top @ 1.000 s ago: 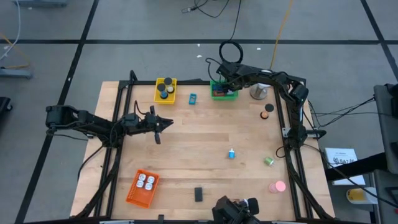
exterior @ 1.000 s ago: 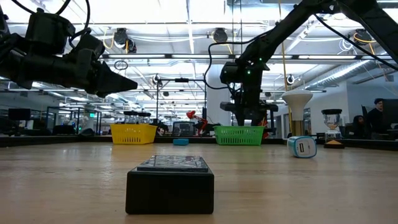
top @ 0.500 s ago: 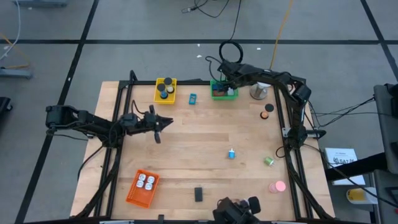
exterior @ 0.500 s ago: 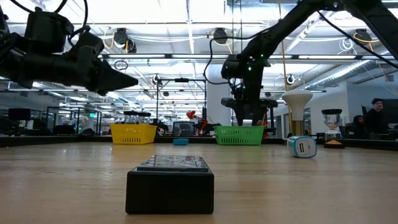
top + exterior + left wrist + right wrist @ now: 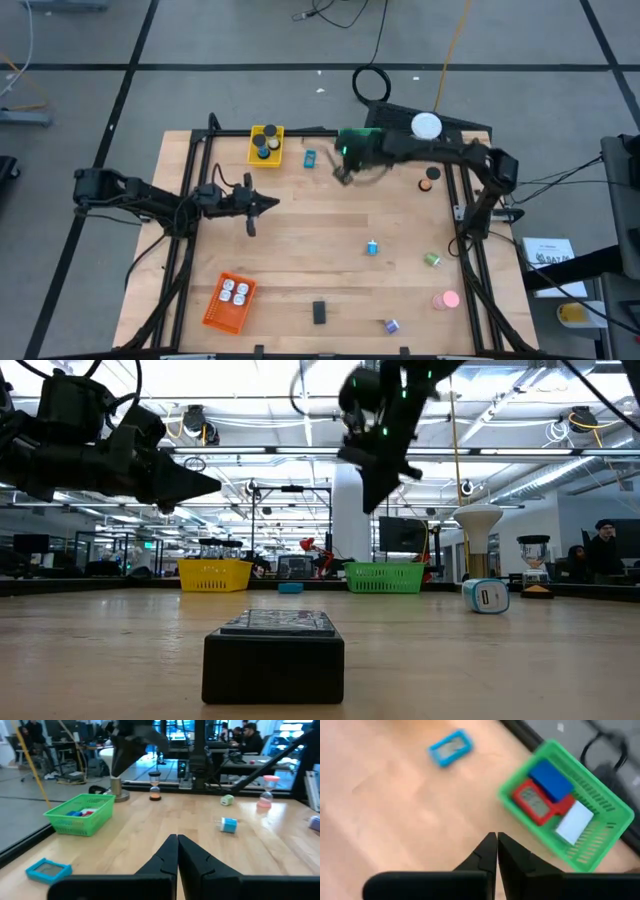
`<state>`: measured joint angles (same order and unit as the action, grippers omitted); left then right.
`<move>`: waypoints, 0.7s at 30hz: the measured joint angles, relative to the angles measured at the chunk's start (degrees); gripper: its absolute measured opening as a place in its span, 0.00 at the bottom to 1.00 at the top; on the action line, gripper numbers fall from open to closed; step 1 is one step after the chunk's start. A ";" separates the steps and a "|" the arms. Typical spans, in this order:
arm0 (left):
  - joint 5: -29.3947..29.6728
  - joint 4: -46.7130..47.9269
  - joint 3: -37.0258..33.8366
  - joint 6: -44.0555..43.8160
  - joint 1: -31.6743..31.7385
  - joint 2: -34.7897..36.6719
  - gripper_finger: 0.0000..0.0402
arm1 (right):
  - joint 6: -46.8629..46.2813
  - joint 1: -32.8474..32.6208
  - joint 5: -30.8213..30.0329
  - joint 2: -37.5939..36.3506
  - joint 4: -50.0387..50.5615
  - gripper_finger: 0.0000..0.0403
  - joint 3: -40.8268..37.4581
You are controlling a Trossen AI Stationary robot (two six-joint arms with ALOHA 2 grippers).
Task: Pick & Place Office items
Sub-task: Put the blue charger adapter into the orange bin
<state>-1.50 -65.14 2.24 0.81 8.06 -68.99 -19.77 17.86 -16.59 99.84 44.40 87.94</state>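
My right gripper hangs shut and empty above the table, just off the near left of the green basket, which holds a blue block, a red block and a white piece. In the high view that gripper is beside the basket. A blue item lies flat between the green and yellow baskets. My left gripper waits shut above the table's left half. A black block, a cyan piece, a green clip, a pink piece and a purple clip lie loose.
A yellow basket with dark discs stands at the far left. An orange basket with white bits sits near left. A white ball on a stand and a small hourglass stand at the far right. Bare wood fills the table's middle.
My right gripper has risen from over the green basket and swung toward the table's left and near side, and its fingers have shut with nothing between them. The basket and its blocks have stayed where they were.
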 joint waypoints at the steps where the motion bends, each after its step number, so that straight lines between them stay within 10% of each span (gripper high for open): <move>1: 0.00 0.08 0.00 0.17 -0.56 0.00 0.01 | 0.07 -2.58 -2.02 -0.16 0.00 0.03 0.00; 14: 0.03 1.07 0.00 1.36 -6.58 0.00 0.04 | -12.72 -23.20 -11.60 -1.07 -10.68 0.00 -10.71; 21: 0.07 2.06 0.00 0.18 -7.88 0.00 0.02 | -28.24 -28.10 -8.19 -3.01 5.59 0.01 -11.71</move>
<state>-1.42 -63.09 2.24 0.99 0.19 -68.99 -48.01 -10.24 -24.78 96.83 49.99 76.23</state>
